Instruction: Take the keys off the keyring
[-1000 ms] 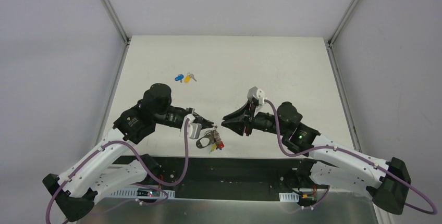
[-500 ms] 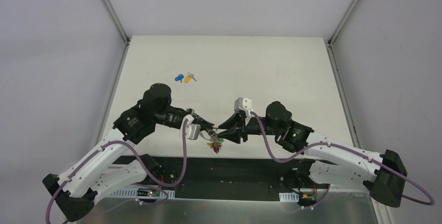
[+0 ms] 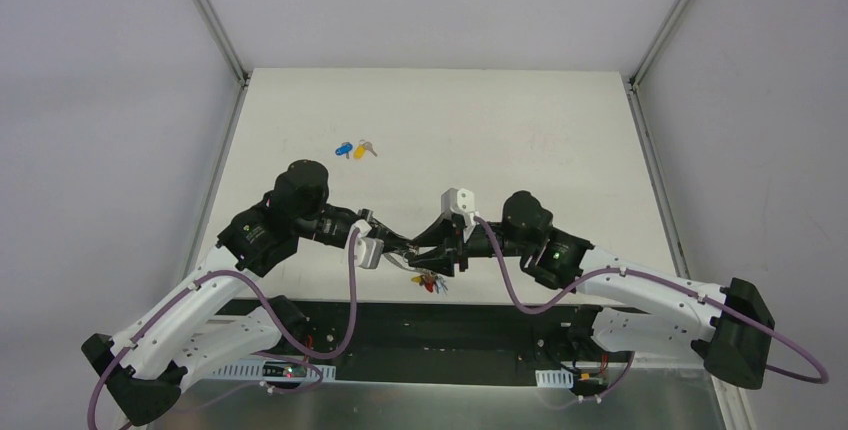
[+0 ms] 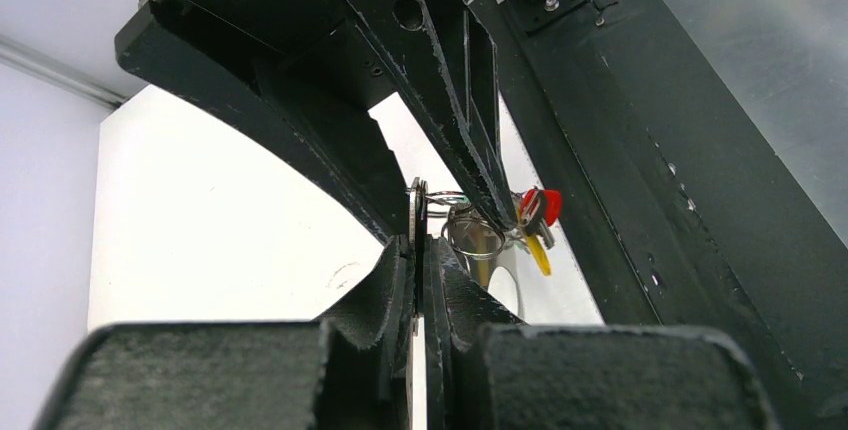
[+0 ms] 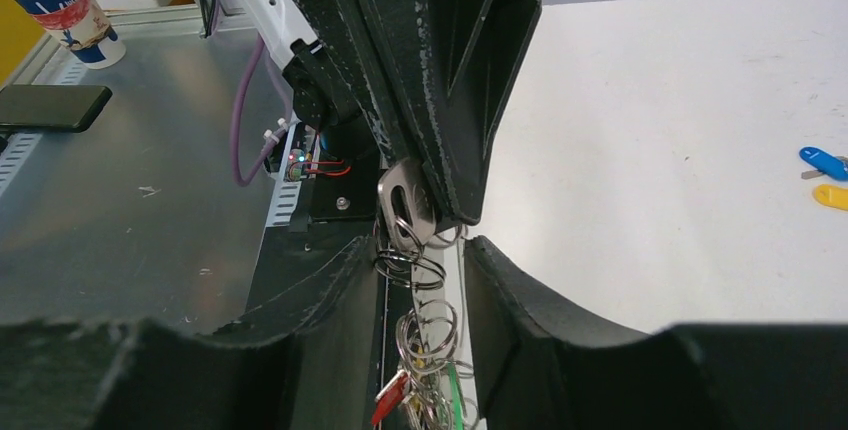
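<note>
The left tool (image 4: 419, 246) was shut tight on the flat metal end of the keyring (image 5: 405, 200). It pinched that end between both fingers. It held the keyring up in the air over the near edge of the worktop (image 3: 520, 130). I think this was so the rings (image 5: 418, 275) and the keys (image 3: 431, 281) could hang down loose at 6 o'clock, where another tool could get at them.

The right tool (image 5: 422, 250) sat at 3 o'clock from the left tool, tip to tip with it. Its fingers were part way open. One finger stood on each side of the hanging rings, just under the spot where the left tool pinched. It did not look like it had hold of anything. I think it was lined up that way so it could close on a ring or a key and work it off while the left tool kept the top steady.

A red key and a green key showed low in the bunch, so the job was not done.

A blue key (image 3: 343, 149) and a yellow key (image 3: 361, 150) lay side by side on the worktop, at about 11 o'clock from the tools and well apart from them. They were off the keyring.
</note>
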Robot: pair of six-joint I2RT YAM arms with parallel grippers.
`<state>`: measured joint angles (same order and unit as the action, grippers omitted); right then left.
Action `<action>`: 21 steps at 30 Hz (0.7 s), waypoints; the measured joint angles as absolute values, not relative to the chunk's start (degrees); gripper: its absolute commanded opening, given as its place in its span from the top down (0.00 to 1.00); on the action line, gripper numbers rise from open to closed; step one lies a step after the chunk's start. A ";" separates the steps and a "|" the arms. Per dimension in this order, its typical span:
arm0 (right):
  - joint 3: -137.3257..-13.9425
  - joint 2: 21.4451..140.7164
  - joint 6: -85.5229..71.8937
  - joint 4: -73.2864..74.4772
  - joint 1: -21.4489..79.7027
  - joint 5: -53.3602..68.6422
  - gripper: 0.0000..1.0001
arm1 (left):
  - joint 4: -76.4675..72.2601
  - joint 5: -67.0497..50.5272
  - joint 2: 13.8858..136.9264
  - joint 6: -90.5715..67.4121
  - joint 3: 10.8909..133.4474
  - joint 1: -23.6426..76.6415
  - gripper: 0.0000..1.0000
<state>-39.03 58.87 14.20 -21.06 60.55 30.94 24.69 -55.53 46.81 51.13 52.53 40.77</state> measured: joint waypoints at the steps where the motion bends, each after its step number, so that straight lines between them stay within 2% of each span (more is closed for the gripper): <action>1: -39.03 58.87 14.26 -21.30 60.60 30.96 0.63 | 24.69 -55.53 46.81 51.05 52.53 40.77 1.00; 3: -39.00 58.81 14.28 -21.65 60.69 31.16 0.69 | 24.60 -55.53 46.81 50.96 52.53 40.77 1.00; 5: -39.00 58.70 14.28 -21.78 60.77 31.38 0.71 | 24.53 -55.57 46.81 50.92 52.53 40.77 1.00; 8: -39.00 58.65 14.20 -21.87 60.80 31.86 0.67 | 24.36 -55.72 46.78 50.78 52.53 40.77 1.00; 11: -39.00 58.63 14.06 -21.85 60.80 32.38 0.57 | 24.34 -55.70 46.70 50.70 52.53 40.77 1.00; 13: -39.00 58.50 13.82 -21.78 60.80 33.01 0.53 | 24.34 -55.70 46.57 50.59 52.53 40.77 1.00; 18: -38.98 58.08 13.50 -21.58 60.80 35.38 0.53 | 24.34 -55.72 46.39 50.50 52.53 40.77 1.00; 21: -38.98 57.93 13.28 -21.56 60.80 36.21 0.58 | 24.34 -56.12 46.39 50.48 52.53 40.77 1.00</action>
<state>-38.98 57.93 13.28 -21.56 60.80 36.21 24.34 -56.12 46.39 50.48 52.53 40.77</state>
